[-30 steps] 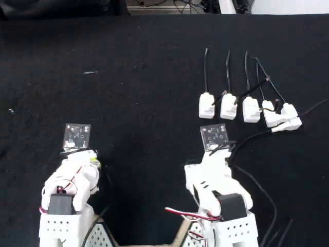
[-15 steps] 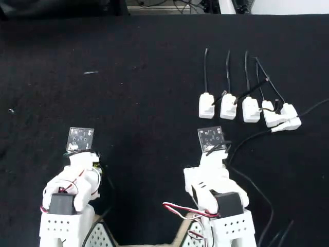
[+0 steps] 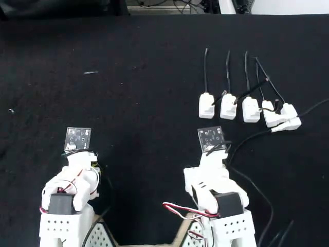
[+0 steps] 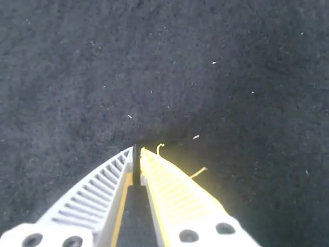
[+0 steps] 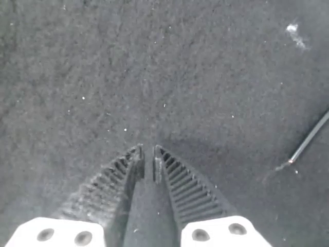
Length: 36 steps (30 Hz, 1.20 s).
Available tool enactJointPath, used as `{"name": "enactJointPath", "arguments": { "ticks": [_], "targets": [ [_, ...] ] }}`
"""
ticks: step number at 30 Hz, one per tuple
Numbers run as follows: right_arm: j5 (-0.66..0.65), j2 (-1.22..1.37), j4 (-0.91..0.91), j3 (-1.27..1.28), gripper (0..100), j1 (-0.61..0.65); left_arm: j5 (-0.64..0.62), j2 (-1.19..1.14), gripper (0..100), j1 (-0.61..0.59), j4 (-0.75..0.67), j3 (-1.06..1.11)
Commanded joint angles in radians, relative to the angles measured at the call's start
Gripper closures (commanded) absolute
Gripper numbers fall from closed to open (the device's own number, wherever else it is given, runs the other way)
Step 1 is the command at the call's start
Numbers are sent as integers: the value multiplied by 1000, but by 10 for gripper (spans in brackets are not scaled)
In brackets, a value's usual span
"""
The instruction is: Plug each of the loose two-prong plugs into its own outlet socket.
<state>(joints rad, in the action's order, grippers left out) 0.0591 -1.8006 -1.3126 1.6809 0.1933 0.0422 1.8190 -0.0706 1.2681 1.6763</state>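
Several white plug and socket pieces (image 3: 228,107) lie in a row at the right of the black table, each with a thin black cord running to the far side. The two rightmost pieces (image 3: 281,117) lie skewed against each other. My right arm (image 3: 213,177) is folded near the front edge, short of the row. Its gripper (image 5: 146,150) points down at bare cloth, shut and holding nothing. My left arm (image 3: 72,177) is folded at the front left. Its gripper (image 4: 138,150) is also shut over bare cloth, far from the pieces.
A black cable (image 3: 247,139) runs from the rightmost pieces past my right arm to the front edge. A black cable end (image 5: 308,140) lies on the cloth beside my right gripper. The table's left half and middle are bare black cloth (image 3: 118,87).
The right arm has drawn back slightly toward its base. The left wrist swung a little right, then back. The plug pieces have not moved.
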Motion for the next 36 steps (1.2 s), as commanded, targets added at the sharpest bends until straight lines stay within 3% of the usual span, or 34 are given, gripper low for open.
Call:
{"name": "enactJointPath", "arguments": {
  "ticks": [1,13,36],
  "targets": [
    [0,-76,15,4,980,5,-8,5,970,-10,6,22],
    [0,-96,8,4,980,-170,-8,8,970,-10,6,22],
    [0,-94,8,4,980,-175,-8,5,970,-7,6,22]
  ]
}}
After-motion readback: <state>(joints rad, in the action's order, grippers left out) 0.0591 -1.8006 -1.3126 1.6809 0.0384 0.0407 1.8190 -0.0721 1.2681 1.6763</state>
